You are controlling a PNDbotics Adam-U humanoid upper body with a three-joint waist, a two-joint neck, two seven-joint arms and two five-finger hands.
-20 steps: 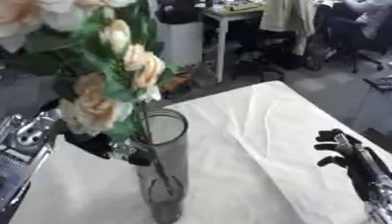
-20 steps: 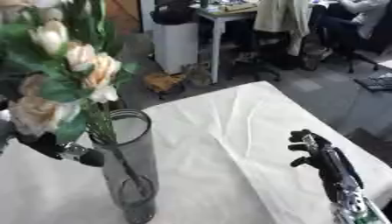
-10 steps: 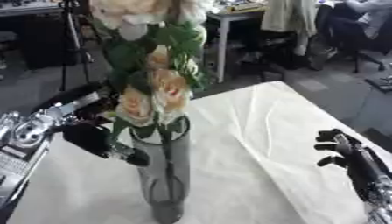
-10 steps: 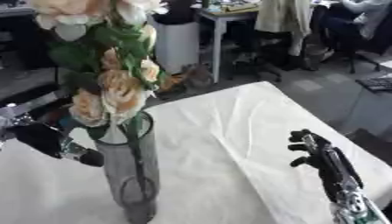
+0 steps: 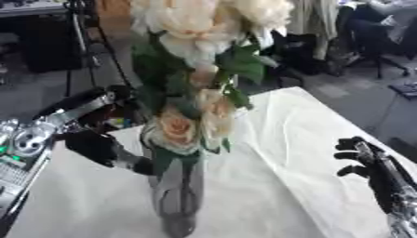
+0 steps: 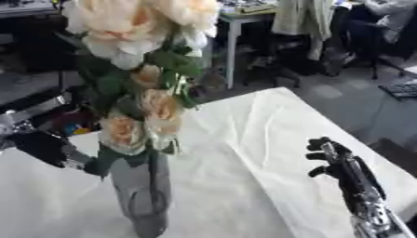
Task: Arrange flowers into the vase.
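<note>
The vase (image 5: pixel 178 193) is see-through, smoky grey glass, smooth and glossy, with grey reflections down its wall and a darker, thicker base. The flowers (image 6: pixel 134 32) have soft, matt cream and peach petals, and the leaves (image 5: pixel 236 62) are a dull dark green (whether cloth or real cannot be told). The table (image 6: pixel 244 153) wears a white cloth, matt and creased, with fold lines running across it. The left hand (image 5: pixel 102 148) is matt black, and the forearm behind it shows bright, polished silver metal. The right hand (image 6: pixel 338 162) is black too, slightly glossy like hard plastic, with pale metallic parts lower on the wrist.
</note>
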